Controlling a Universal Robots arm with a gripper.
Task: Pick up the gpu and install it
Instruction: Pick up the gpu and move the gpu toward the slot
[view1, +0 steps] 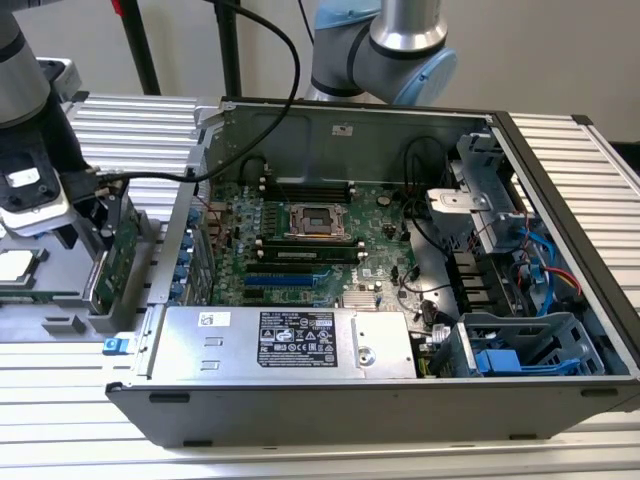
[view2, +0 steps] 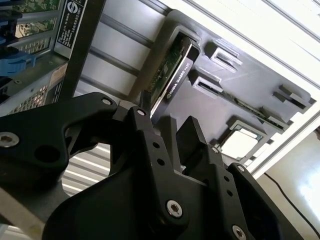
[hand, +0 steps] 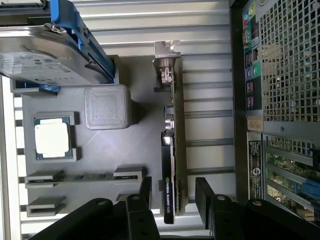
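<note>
gpu (hand: 173, 150) standing on its long edge in a slot of a dark grey holder tray (hand: 135, 100), shown in both wrist views (view2: 172, 75). Its silver end bracket (hand: 166, 55) is at one end; the black shroud face is turned toward the rest of the tray, and the green board face is turned toward the computer case (view1: 400, 390).

End effector (hand: 175, 197) positioned over about the middle of the card's length. Its two black fingers (hand: 205, 195) are apart, one on each side of the card, with a gap visible between each finger and the card in the first wrist view. The card is not lifted.

In the exterior view the gpu (view1: 118, 250) sits upright just beside the case's outer wall, toward the edge of the ribbed metal counter (view1: 560, 440) at the exterior view's left, with the arm's black wrist above it.

Other items on the tray: a processor chip (hand: 51, 137) lying flat in a square recess, a grey textured block (hand: 106, 106) next to it, a memory stick (hand: 85, 176) in a narrow slot, and a hard drive in a blue frame (hand: 40, 60) near the bracket end.

The open case lies on its side on the counter, exposing the green motherboard (view1: 320, 230) and a silver power supply (view1: 280, 340) along the near wall.
</note>
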